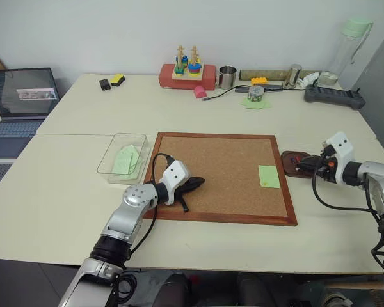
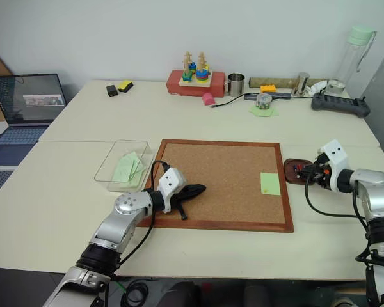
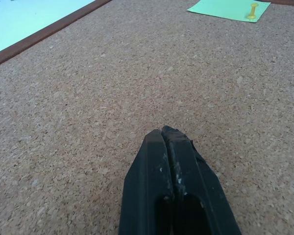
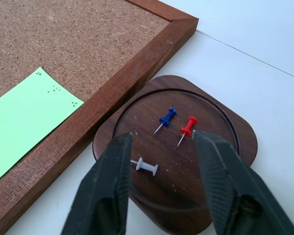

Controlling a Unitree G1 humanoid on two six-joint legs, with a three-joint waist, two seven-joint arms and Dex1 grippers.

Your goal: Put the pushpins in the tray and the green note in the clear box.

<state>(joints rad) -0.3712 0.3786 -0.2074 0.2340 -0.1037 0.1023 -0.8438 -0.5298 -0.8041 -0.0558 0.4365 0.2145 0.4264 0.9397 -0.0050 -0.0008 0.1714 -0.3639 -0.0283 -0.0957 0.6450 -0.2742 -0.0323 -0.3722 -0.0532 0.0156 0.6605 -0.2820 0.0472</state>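
Right hand [image 4: 161, 142] spread over tray [image 4: 235, 161] beside corkboard [image 4: 152, 58] edge.

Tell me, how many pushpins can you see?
4: blue pin, red pin and white pin lie in the brown tray; a yellow pin holds the green note. Others may be hidden.

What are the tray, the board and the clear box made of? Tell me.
Tray: looks like dark wood, smooth satin finish, faint grain lines. Board: speckled cork surface in a reddish-brown frame, probably wood, with a mitred corner. Clear box: see-through, glossy rim, likely plastic.
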